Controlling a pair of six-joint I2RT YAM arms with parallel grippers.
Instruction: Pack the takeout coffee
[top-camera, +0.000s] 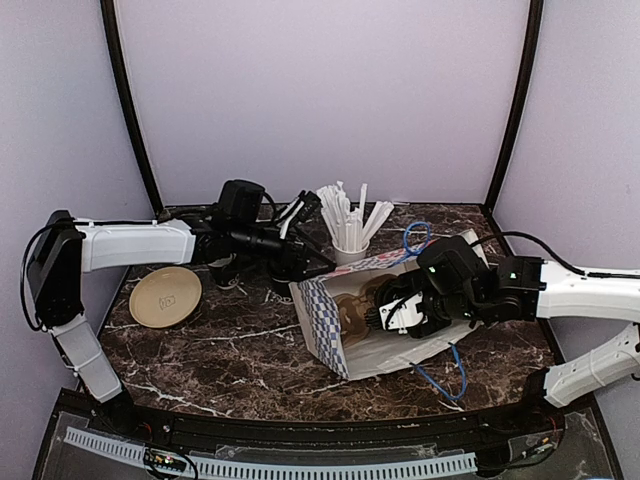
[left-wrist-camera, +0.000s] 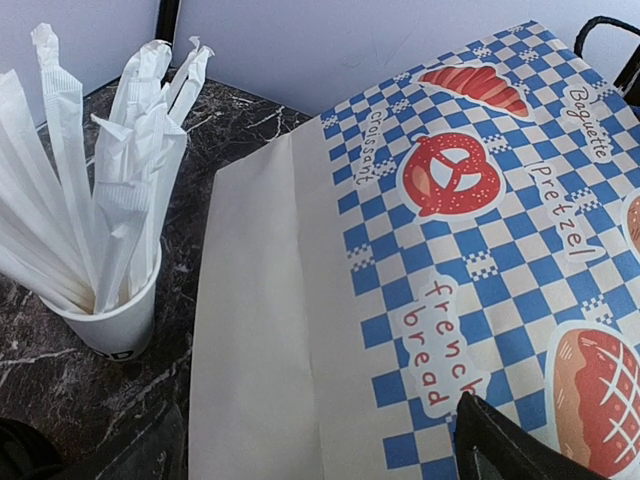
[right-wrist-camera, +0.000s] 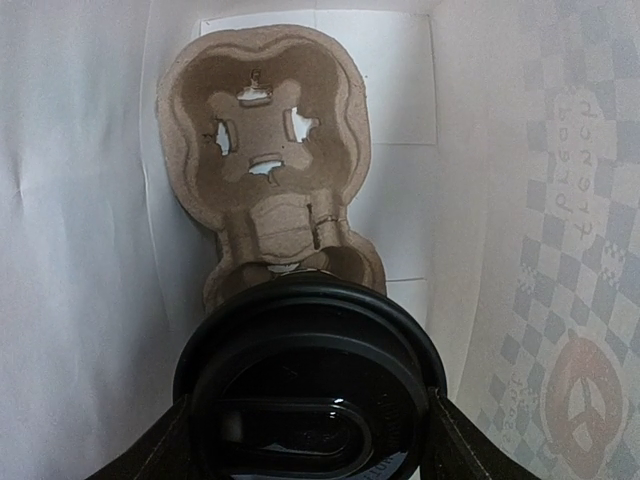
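Note:
The takeout coffee (right-wrist-camera: 305, 385), a black cup with a black lid, sits between my right gripper's fingers (right-wrist-camera: 150, 450). My right gripper (right-wrist-camera: 310, 455) is shut on it inside the open blue-checked paper bag (top-camera: 325, 320). A brown pulp cup carrier (right-wrist-camera: 265, 140) lies on the bag's floor, and the cup is over its nearer pocket. In the top view my right gripper (top-camera: 385, 315) is inside the bag's mouth. My left gripper (top-camera: 300, 262) is at the bag's back left edge. Its fingers (left-wrist-camera: 505, 445) stand wide apart against the printed bag wall (left-wrist-camera: 440, 260).
A white cup of wrapped straws (top-camera: 350, 245) stands just behind the bag and shows in the left wrist view (left-wrist-camera: 110, 320). A tan disc (top-camera: 165, 297) lies at the left. Black cups (top-camera: 225, 270) stand under the left arm. Blue cord loops (top-camera: 450, 375) lie by the bag.

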